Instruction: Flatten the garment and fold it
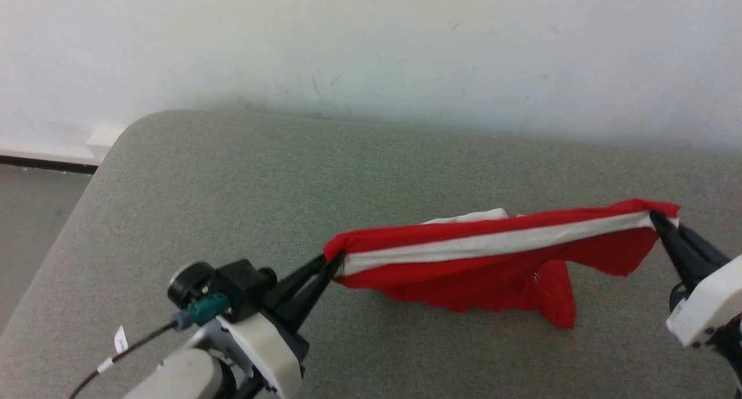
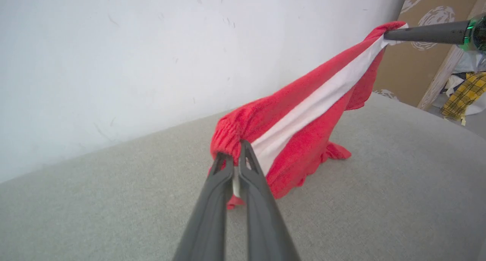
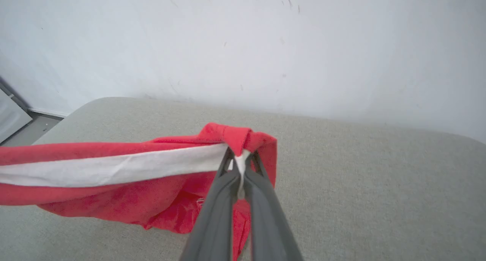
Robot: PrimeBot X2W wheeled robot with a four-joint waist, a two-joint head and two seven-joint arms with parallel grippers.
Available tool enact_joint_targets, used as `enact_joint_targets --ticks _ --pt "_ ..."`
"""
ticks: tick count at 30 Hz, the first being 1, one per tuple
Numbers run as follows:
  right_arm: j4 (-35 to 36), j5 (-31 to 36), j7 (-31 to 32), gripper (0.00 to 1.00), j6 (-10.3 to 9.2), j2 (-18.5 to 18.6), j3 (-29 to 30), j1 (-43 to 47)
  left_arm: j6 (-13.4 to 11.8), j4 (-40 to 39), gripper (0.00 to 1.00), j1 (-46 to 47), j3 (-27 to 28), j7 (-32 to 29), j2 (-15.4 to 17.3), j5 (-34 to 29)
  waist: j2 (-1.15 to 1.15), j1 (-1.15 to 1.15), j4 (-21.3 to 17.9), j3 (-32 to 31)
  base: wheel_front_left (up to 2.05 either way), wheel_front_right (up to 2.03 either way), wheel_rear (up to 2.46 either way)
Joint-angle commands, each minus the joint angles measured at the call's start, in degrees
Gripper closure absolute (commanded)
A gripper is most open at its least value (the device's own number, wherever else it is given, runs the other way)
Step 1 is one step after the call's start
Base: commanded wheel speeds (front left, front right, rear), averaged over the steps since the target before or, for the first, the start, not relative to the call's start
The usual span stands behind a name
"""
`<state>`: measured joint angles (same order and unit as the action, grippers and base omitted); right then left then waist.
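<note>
Left gripper pinches garment at gathered end; right gripper pinches the other. Stripe taut between, lower fabric touching grey surface.

Edges and cover around the held garment

In the head view the right end effector runs off the right edge at lower right, and the arm behind the left end effector is cut by the bottom edge. At centre, a white part of the garment is mostly hidden behind its red fold. In the right wrist view the garment leaves the left edge. There, a small print beside the fingers is half covered and too small to read. At the right edge of the left wrist view a yellow checked cloth is cut off and blurred.
</note>
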<state>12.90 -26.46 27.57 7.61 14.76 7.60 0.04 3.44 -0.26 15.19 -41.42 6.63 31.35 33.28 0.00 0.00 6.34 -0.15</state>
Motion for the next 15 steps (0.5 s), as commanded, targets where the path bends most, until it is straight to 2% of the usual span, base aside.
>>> enact_joint_targets --ticks 1,8,15 --pt "1.57 -1.71 0.96 1.0 -0.12 0.65 0.47 -2.55 -0.77 -2.57 1.0 2.25 1.31 -1.15 1.17 0.48 0.0 0.0 -1.16 -1.3 0.0 0.0 0.0" --pt "6.22 -6.6 7.85 1.0 -0.12 3.2 1.11 -13.48 -2.84 -13.39 1.0 10.11 7.68 -7.27 3.89 3.99 0.0 0.0 -3.09 -2.99 0.0 0.0 0.0" --pt "5.67 -6.35 12.44 1.0 -0.12 5.38 -1.67 -24.1 -5.84 -16.51 1.0 17.39 12.84 -12.4 5.37 6.1 0.0 0.0 -5.36 -1.97 0.0 0.0 0.0"
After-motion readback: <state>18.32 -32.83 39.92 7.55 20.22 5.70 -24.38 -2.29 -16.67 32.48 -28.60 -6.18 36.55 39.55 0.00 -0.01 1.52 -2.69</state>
